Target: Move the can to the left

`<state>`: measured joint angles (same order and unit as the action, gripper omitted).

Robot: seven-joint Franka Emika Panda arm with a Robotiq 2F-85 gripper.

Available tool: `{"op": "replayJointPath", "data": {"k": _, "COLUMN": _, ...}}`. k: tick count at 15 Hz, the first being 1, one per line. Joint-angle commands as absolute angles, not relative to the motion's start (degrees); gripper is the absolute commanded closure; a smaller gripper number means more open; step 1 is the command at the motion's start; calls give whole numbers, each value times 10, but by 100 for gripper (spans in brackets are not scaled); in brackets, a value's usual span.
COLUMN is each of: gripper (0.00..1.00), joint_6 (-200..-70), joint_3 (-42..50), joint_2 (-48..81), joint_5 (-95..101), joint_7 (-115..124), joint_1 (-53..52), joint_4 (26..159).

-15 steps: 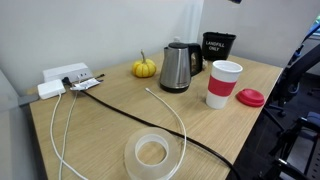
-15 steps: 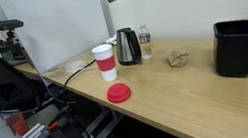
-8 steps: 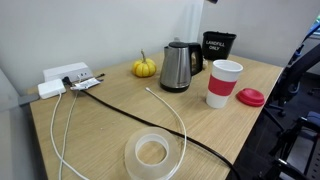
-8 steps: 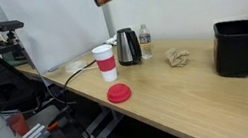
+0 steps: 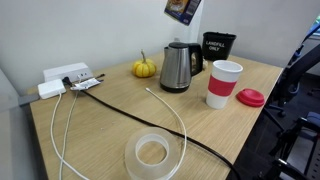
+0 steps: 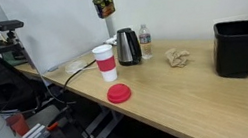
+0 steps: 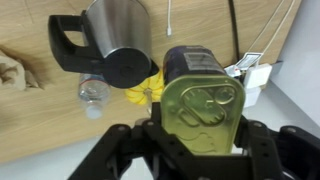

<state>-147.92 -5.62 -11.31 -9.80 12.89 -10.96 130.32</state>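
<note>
in an exterior view: can (image 5: 181,10) hangs high above kettle (image 5: 175,67), clear of counter (image 5: 100,140). in an exterior view: pincer (image 6: 102,1) shows atop the can. wrist view alone: fingers (image 7: 262,150) clamped on both can sides, pumpkin (image 7: 147,91) beneath.

Yellow-gold tall rounded-rectangular tin can (image 7: 200,100): embossed gold lid, dark blue band. Silver brushed-steel kettle (image 5: 176,68): black handle, black lid. Small yellow round pumpkin (image 5: 144,68). White paper cup (image 5: 223,84): red band round lower half. Red round plastic lid (image 5: 250,97). Black square tub (image 5: 217,46): white lettering. Clear round tape roll (image 5: 152,153). Pale tan wooden tabletop (image 5: 110,135). Black plastic bin (image 6: 237,47).
</note>
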Motion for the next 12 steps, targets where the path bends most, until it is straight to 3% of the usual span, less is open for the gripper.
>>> {"op": "replayJointPath", "data": {"k": 1, "gripper": 37, "joint_6": -1475, "joint_3": -71, "joint_2": -114, "joint_5": -112, "joint_7": 118, "joint_1": -105, "joint_4": 1295}}
{"op": "replayJointPath", "data": {"k": 8, "gripper": 37, "joint_6": -1471, "joint_3": -71, "joint_2": -113, "joint_5": -119, "joint_7": 106, "joint_1": -108, "joint_4": 1288}}
{"op": "replayJointPath", "data": {"k": 9, "gripper": 62, "joint_6": -1471, "joint_3": -71, "joint_2": -113, "joint_5": -119, "joint_7": 106, "joint_1": -108, "joint_4": 1288}}
{"op": "replayJointPath", "data": {"k": 12, "gripper": 62, "joint_6": -1460, "joint_3": -75, "joint_2": -104, "joint_5": -111, "joint_7": 80, "joint_1": -114, "joint_4": 1283}}
